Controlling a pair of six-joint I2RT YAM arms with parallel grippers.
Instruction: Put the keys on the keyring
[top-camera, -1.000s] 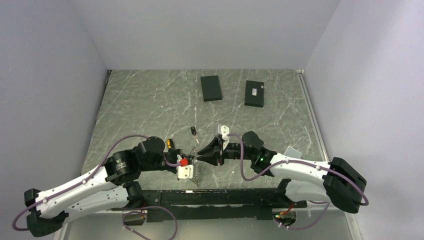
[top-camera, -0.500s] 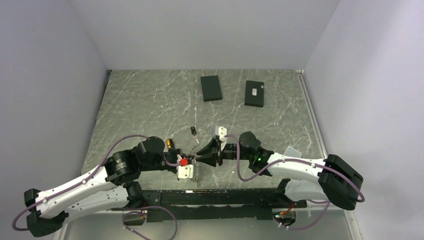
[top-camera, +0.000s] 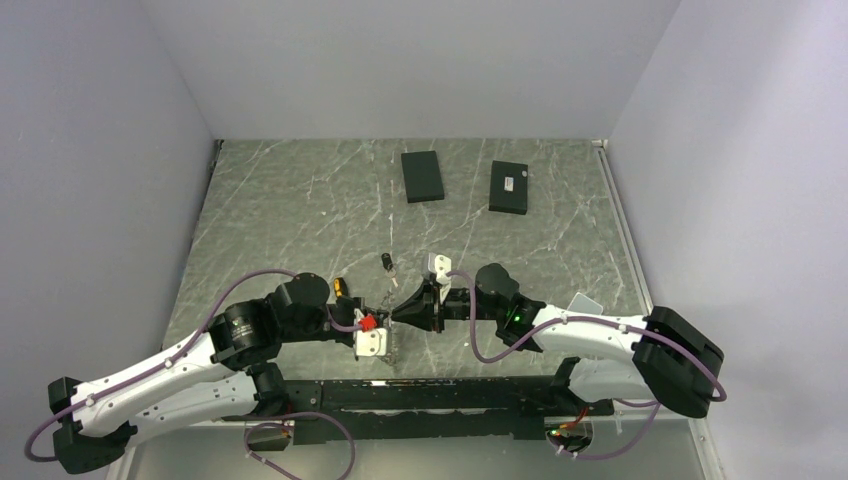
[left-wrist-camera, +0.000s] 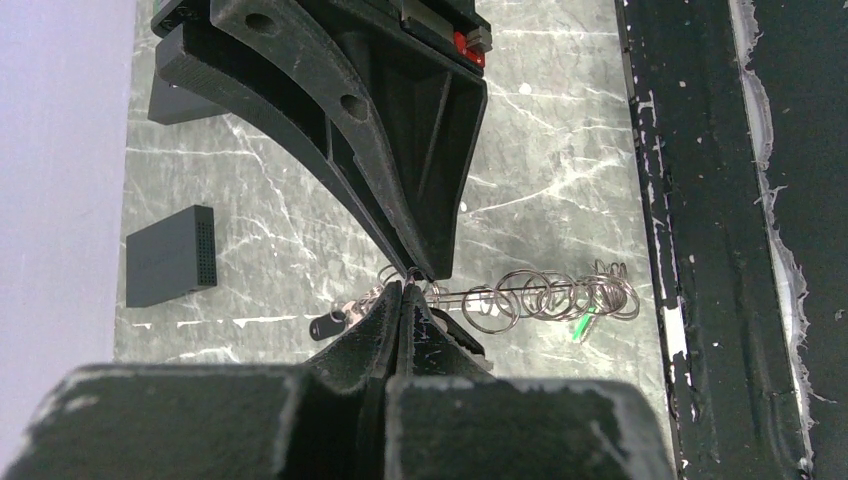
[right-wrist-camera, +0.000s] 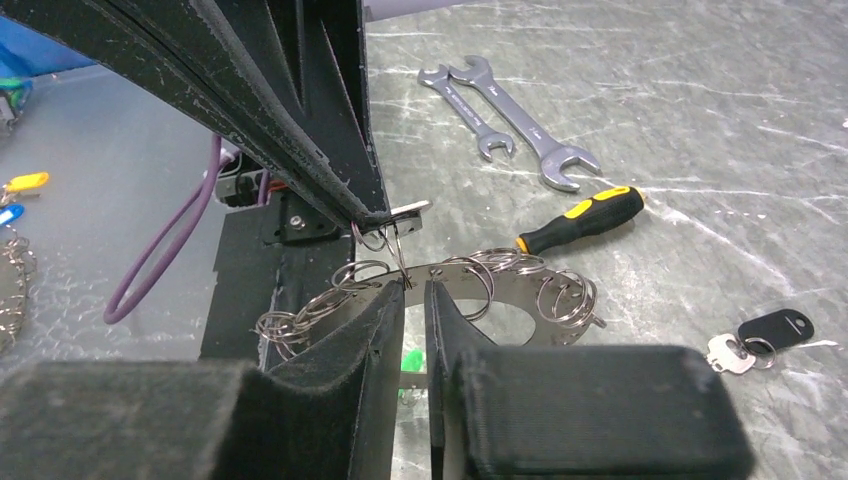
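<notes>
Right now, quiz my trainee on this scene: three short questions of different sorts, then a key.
1. True or false: the left fingers stand wide open.
2. The tag on the keyring is: A red, B green, C blue.
3. How many wrenches lie near the screwdriver?
Key: 1 false; 2 B; 3 two.

The grey marbled tabletop (top-camera: 300, 210) carries two black boxes (top-camera: 422, 176) side by side at its far end. Near the middle lies a black-headed key (top-camera: 387, 264). Left of it lies a black-and-yellow screwdriver (right-wrist-camera: 580, 220), and further left two silver wrenches (right-wrist-camera: 510, 120).
</notes>
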